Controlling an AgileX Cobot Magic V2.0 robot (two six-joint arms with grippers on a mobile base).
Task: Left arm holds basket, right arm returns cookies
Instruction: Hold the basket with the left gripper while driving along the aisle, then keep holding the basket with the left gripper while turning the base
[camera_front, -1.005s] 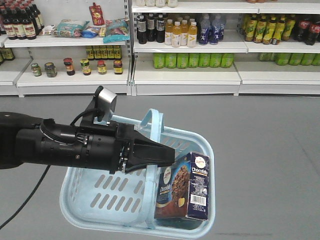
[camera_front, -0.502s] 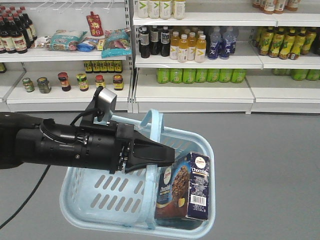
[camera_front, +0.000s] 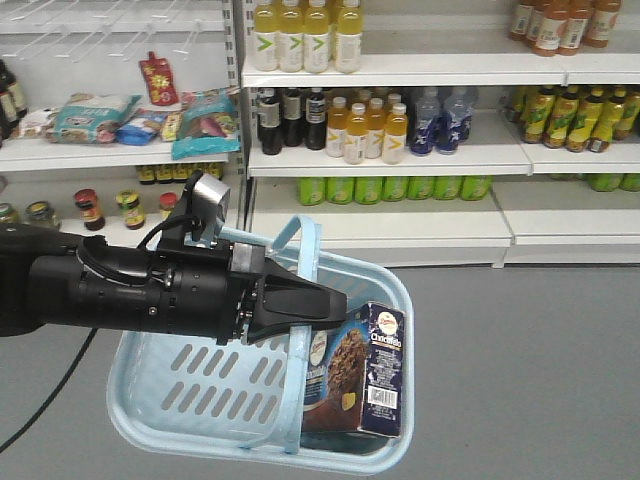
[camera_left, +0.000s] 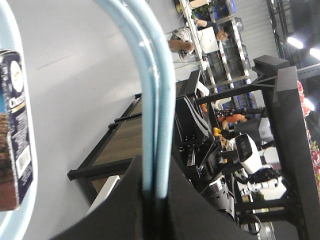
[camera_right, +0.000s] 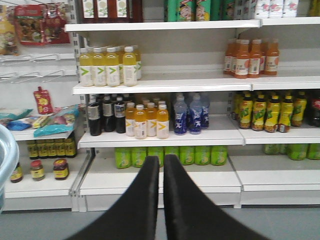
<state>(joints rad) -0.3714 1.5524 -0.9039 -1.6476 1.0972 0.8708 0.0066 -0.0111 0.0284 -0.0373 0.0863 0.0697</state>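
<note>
The light blue basket (camera_front: 150, 395) hangs in front of the shelves by its two hoop handles (camera_front: 303, 245). My left gripper (camera_front: 335, 300) is shut on both handles, which the left wrist view shows pressed together (camera_left: 157, 100) between the jaws of the left gripper (camera_left: 156, 200). The cookies (camera_front: 360, 370), a tall dark box with chocolate cookies pictured on it, stand upright in the basket's right end and also show in the left wrist view as the cookies (camera_left: 12, 130). My right gripper (camera_right: 161, 160) is shut with nothing in it and points at the shelves. It is not in the front view.
Store shelves (camera_front: 400, 170) fill the background, with yellow drink bottles (camera_right: 107, 65), dark bottles (camera_front: 290, 120), green cans (camera_front: 390, 188) and jars (camera_front: 100, 208). Snack bags (camera_front: 205, 118) lie on the left shelf. Grey floor (camera_front: 540, 350) lies below. A sliver of the basket (camera_right: 4, 155) shows at the right wrist view's left edge.
The shelves have come closer and sit lower and further left in the front view. The basket with the cookies has shifted slightly left. My left gripper's hold is unchanged.
</note>
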